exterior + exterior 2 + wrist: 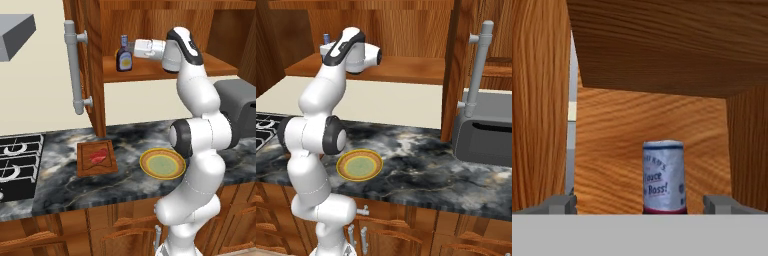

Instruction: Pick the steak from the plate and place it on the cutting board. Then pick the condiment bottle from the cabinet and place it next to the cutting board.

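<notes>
One half of the task looks finished in the left base view: the steak (98,156) lies on the cutting board (96,158), and the plate (162,163) sits bare, both on the counter (60,187) far below the hand. The gripper (131,49) reaches level into the cabinet (150,30), and the condiment bottle (124,54) stands upright on the shelf right at its fingertips, so I judge the bottle pick is the step in hand. The cabinet door's grey bar handle (75,75) hangs to the left of the bottle.

From the right base view, the arm covers most of the bottle; just its cap (326,37) peeks past the wrist, and the plate (359,165) rests well beneath.

Along the hand view, the bottle's cap and label (663,175) rise dead ahead, between the two fingertips (562,204), nearer the right one, which stand wide apart with clear gaps on both sides, so the hand is released and grips nothing. Next, I think, it should ease forward a little, close on the neck, then lift and draw back out of the cabinet.
</notes>
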Motion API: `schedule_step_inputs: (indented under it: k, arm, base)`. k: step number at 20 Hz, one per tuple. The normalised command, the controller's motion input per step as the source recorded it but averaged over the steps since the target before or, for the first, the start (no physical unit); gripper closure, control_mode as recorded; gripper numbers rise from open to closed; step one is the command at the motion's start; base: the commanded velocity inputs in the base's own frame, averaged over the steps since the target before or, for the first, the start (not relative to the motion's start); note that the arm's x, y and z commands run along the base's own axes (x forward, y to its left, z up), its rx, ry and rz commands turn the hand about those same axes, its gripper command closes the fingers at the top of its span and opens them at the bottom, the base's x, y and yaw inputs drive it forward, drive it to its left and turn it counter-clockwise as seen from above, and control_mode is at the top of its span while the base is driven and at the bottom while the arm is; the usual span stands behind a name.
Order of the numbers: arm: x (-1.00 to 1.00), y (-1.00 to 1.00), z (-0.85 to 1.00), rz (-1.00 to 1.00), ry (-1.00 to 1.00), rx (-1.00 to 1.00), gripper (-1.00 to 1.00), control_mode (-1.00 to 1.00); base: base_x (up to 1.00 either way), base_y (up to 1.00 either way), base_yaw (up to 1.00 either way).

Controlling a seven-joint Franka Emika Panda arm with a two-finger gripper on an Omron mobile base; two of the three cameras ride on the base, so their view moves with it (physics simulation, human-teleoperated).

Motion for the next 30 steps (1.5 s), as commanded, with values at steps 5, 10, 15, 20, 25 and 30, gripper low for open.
schedule_step_inputs:
  k: [5, 10, 15, 20, 25, 30]
  arm:
    - [0.05, -0.06, 0.00, -0.01, 0.00, 0.00, -1.00, -1.00]
    - [0.09, -0.09, 0.00, -0.03, 0.00, 0.00, -1.00, -1.00]
    - [0.11, 0.02, 0.00, 0.00, 0.00, 0.00, -1.00, -1.00]
    - [0.01, 0.11, 0.00, 0.00, 0.00, 0.00, -1.00, -1.00]
    - [0.04, 0.18, 0.00, 0.00, 0.00, 0.00, -1.00, -1.00]
    - [0.15, 0.13, 0.00, 0.00, 0.00, 0.00, -1.00, -1.00]
  base:
    - [0.00, 0.00, 0.00]
    - [0.00, 0.00, 0.00]
    - [0.00, 0.00, 0.00]
    - [0.00, 0.00, 0.00]
    - [0.00, 0.00, 0.00]
    - [0.00, 0.00, 0.00]
